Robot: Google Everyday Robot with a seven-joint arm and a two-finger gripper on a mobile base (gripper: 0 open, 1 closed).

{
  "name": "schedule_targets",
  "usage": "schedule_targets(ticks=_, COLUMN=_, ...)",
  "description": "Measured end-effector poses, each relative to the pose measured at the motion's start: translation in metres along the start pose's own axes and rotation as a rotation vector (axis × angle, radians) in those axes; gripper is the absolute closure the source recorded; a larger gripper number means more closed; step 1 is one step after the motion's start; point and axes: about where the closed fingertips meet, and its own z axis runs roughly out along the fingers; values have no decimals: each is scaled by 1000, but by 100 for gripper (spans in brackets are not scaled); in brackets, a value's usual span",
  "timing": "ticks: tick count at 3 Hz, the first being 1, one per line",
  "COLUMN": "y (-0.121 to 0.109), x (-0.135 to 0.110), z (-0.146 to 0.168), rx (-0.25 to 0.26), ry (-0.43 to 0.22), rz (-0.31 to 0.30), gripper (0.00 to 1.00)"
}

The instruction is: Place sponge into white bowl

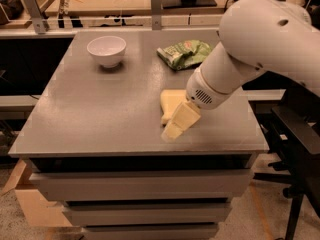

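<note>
The pale yellow sponge (170, 102) lies flat on the grey table (100, 114), right of centre and near the front; its right part is hidden behind the gripper. The white bowl (106, 50) stands upright at the back left and holds nothing. My gripper (177, 122), with yellowish foam fingers on the white arm (250, 44), hangs over the sponge's front right corner, pointing down to the left, its tip close to the table surface.
A green snack bag (185, 53) lies at the back right of the table. Drawers sit under the table front. A cluttered workbench runs behind. A dark chair (300, 144) is at the right, a cardboard box (30, 204) at lower left.
</note>
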Motion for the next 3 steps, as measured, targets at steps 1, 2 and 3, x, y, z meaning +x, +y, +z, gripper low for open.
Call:
schedule_targets(ticks=1, y=-1, x=-5, z=17, rx=7, ry=19, rz=3, gripper=0)
schedule_targets(ticks=2, y=-8, x=-11, z=28, rx=20, ry=8, rz=21, gripper=18)
schedule_targets(ticks=3, y=-18, x=-13, z=37, rx=27, ry=-13, rz=43, gripper=50)
